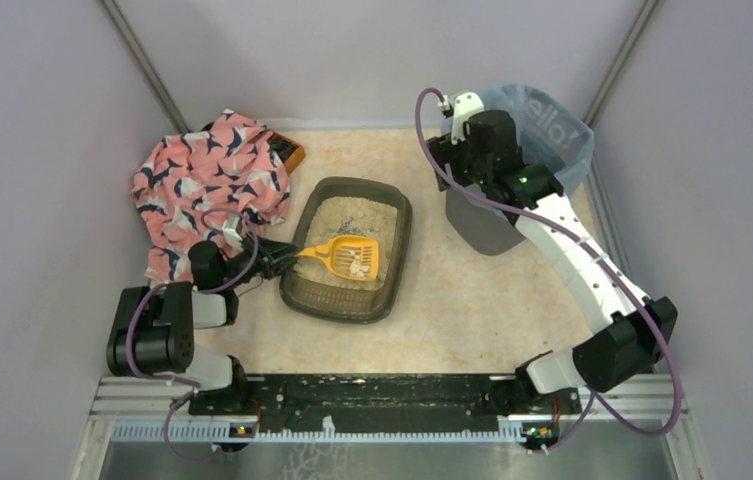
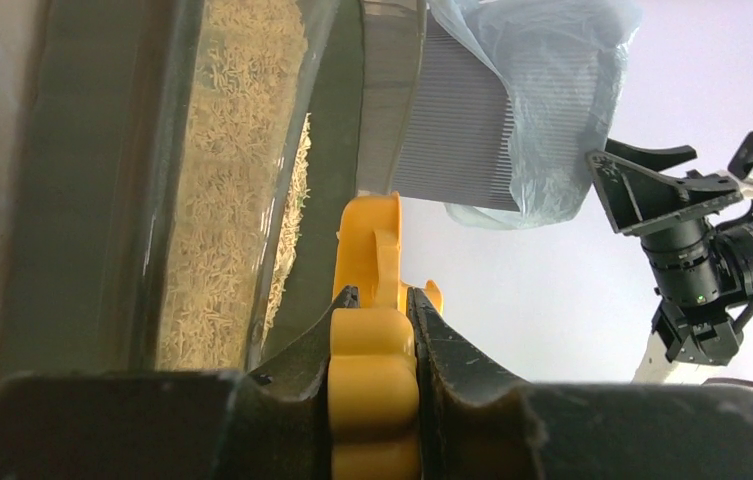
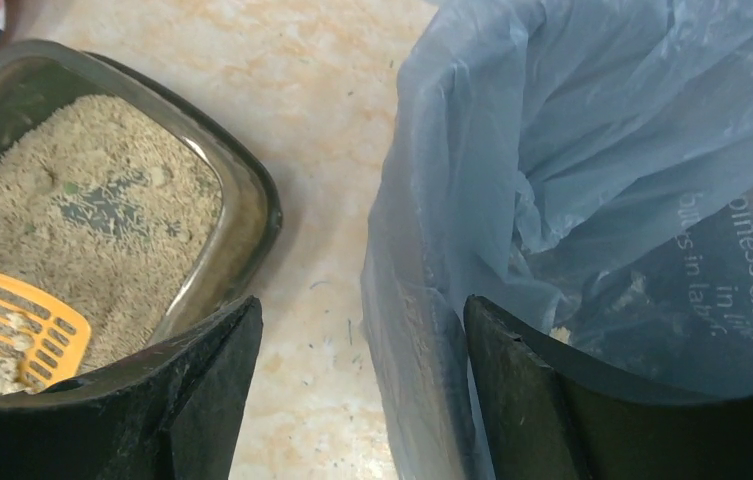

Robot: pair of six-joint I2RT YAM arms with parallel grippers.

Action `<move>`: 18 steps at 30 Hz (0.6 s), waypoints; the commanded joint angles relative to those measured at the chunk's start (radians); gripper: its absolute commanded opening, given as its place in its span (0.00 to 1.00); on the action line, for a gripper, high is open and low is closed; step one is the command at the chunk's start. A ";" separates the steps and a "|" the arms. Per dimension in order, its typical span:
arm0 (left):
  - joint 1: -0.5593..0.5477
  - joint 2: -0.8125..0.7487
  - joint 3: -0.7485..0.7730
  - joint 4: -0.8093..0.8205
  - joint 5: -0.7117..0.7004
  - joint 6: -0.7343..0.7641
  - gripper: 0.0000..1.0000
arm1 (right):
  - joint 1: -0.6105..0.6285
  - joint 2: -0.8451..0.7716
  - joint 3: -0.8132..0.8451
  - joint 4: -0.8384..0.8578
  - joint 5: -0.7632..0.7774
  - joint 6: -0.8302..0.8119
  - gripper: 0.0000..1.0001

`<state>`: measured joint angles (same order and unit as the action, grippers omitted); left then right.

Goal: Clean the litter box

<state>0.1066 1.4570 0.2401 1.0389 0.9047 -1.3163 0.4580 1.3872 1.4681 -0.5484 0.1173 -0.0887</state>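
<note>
The bin [image 1: 482, 228] stands at the far right corner of the tabletop [image 1: 452, 320], the right claw [image 3: 362, 335] open astride its rim. The litter box [image 1: 344, 306] sits mid-table, where the left claw [image 2: 377, 318] grips a loaded scoop [image 1: 344, 257], best carried level and slowly across.

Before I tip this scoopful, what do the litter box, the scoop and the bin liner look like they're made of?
Litter box: probably hard plastic, dark grey-brown and translucent; its wall is glossy and the litter shows through it.
Scoop: moulded yellow-orange plastic with cut slots and a dull finish.
Bin liner: thin pale blue plastic film, creased, see-through, with printed lettering.
</note>
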 commanded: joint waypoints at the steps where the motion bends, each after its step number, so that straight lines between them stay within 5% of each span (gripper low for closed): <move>1: -0.008 0.027 -0.010 0.143 0.039 -0.049 0.00 | 0.007 -0.004 0.034 -0.007 0.033 -0.019 0.74; 4: -0.010 0.035 -0.019 0.156 0.042 -0.050 0.00 | 0.007 0.000 0.023 -0.002 0.007 -0.008 0.63; 6: -0.011 0.039 -0.026 0.170 0.044 -0.057 0.00 | 0.006 -0.005 0.015 0.001 -0.002 -0.003 0.22; 8: -0.012 0.042 -0.028 0.174 0.045 -0.057 0.00 | 0.007 -0.013 0.011 0.008 -0.021 0.004 0.01; 18: -0.025 0.043 -0.016 0.182 0.045 -0.062 0.00 | 0.008 -0.056 0.058 -0.011 -0.216 0.065 0.00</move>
<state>0.0917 1.4998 0.2207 1.1645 0.9329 -1.3705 0.4549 1.3888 1.4689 -0.5735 0.0654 -0.0925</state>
